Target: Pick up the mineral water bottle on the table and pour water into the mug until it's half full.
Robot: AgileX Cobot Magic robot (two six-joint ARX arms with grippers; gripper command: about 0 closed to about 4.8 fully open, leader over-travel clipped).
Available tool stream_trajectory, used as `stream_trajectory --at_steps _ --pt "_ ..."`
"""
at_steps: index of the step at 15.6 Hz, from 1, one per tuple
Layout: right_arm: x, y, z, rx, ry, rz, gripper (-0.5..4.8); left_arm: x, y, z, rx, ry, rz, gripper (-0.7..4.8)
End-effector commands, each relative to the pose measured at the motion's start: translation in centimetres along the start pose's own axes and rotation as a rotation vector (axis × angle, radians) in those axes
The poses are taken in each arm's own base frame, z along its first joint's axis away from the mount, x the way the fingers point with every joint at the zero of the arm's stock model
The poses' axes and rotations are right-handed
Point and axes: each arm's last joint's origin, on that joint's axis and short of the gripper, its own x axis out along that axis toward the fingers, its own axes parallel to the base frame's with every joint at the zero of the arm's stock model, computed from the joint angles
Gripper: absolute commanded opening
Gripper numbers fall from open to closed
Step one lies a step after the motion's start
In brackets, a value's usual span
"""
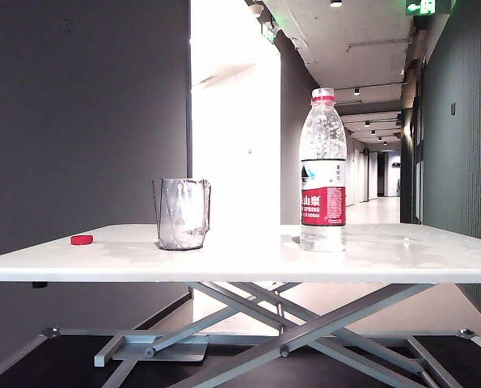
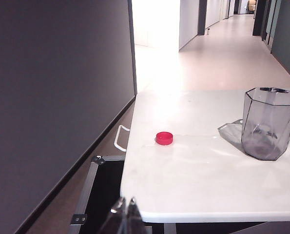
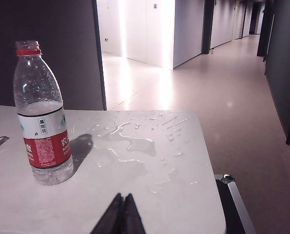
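The mineral water bottle stands upright and uncapped on the white table, right of centre; its water fills the lower part. The right wrist view shows the bottle too. The clear faceted mug stands left of it, apart, and the left wrist view shows the mug empty. My left gripper is shut, empty, just off the table's near left edge. My right gripper is shut, empty, over the near right part of the table, well short of the bottle. Neither gripper shows in the exterior view.
A small red cap lies near the table's left edge, also caught by the left wrist camera as the cap. Spilled water puddles spread on the tabletop beyond the right gripper. A dark wall stands at left; a corridor runs behind.
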Motion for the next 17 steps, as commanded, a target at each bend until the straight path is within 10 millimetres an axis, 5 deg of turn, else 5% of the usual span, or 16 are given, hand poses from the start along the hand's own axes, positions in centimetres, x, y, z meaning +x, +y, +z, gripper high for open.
stream_trajectory --at_steps 1,7,13,14,15,16,17 --pt "0.0 0.0 0.1 -0.001 -0.014 0.002 -0.08 0.0 0.0 0.2 0.0 -0.011 0.002 -0.05" --pt "0.0 0.0 0.1 0.017 -0.012 0.008 -0.08 0.0 0.0 0.2 -0.001 -0.012 -0.008 -0.05" --pt "-0.3 1.0 -1.3 0.124 0.151 0.366 0.14 -0.2 -1.1 -0.1 -0.046 0.014 -0.398 -0.05" --pt "-0.3 1.1 -1.4 0.102 0.15 0.38 1.23 -0.3 -1.2 -0.3 -0.05 0.033 -0.411 -0.05" --pt "-0.3 1.1 -1.3 0.06 0.137 0.383 2.93 -0.3 -1.2 -0.5 -0.053 0.052 -0.411 -0.05" --pt "-0.3 1.1 -1.2 0.05 0.12 0.382 3.79 -0.3 -1.2 -0.6 -0.051 0.065 -0.41 -0.05" --pt "-0.3 1.1 -1.0 0.045 0.104 0.384 3.78 -0.3 -1.2 -0.7 -0.044 0.073 -0.411 -0.05"
